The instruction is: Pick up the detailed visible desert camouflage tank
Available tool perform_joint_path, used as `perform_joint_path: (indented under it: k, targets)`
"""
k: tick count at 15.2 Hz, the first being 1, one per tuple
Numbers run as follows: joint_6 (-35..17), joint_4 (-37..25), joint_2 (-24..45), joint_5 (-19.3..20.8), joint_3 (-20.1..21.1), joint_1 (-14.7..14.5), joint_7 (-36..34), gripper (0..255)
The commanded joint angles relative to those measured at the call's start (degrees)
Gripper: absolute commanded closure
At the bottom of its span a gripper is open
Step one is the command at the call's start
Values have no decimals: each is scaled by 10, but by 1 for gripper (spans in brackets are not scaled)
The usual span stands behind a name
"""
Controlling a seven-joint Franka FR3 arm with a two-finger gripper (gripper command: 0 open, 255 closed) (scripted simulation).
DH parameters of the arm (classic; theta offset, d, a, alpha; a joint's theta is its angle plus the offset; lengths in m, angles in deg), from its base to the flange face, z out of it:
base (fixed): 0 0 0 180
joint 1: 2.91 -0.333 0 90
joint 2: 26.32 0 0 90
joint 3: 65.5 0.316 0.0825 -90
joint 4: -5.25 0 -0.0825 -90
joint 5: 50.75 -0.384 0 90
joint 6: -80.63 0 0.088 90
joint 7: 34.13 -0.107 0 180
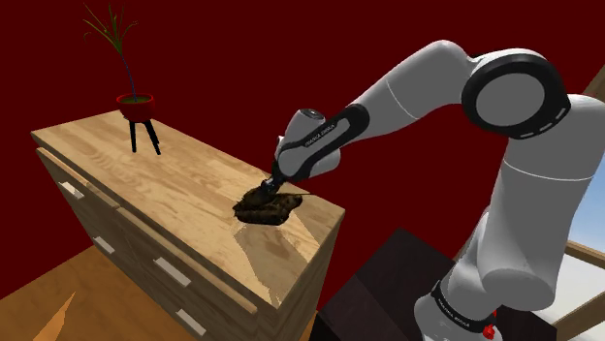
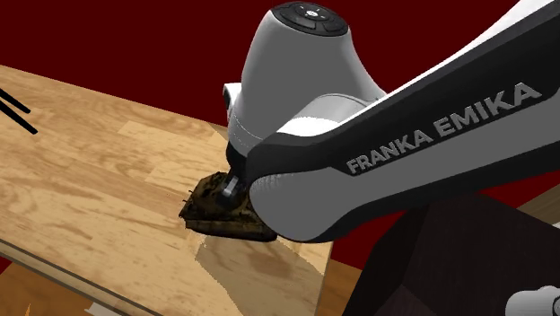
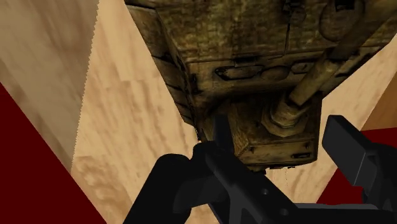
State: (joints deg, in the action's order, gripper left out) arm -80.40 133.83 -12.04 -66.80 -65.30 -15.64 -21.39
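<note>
1. The gripper (image 1: 269,184) is hanging right over the tank (image 1: 264,204). The tank is sitting on top of the wooden dresser (image 1: 165,170), close to the end at the shoulder view's right.
2. In the wrist view the 2 fingers (image 3: 347,145) are standing apart, straddling a boxy part of the tank beside its barrel (image 3: 312,83). 1 finger is looking as if it is touching the hull, while a sliver of wood is showing between the other finger and the tank. The tool is therefore open and not yet gripping.
3. I am judging the step in hand to be the grasp itself: the reach looks done, while the squeeze and the lift are not.
4. The next move is calling for the fingers to come together evenly on that part. They need to press firmly enough that the lumpy camouflage body is not twisting or slipping out, and then rise straight up.
5. Edges: the tank is lying near the dresser's end edge and close to the long edge on the side away from the drawers. A lopsided push is risking nudging it toward a drop.
6. Open room: the space above the tank is looking free, and the plant (image 1: 136,100) in its red pot is standing well apart at the far end. An upward lift is looking unobstructed.
</note>
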Motion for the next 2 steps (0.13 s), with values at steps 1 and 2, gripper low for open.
perform_joint_path:
  k: [1,2]
  targets:
    - [7,-1,-8,3,-2,0,-2,255]
    - [7,-1,-8,3,-2,0,-2,255]
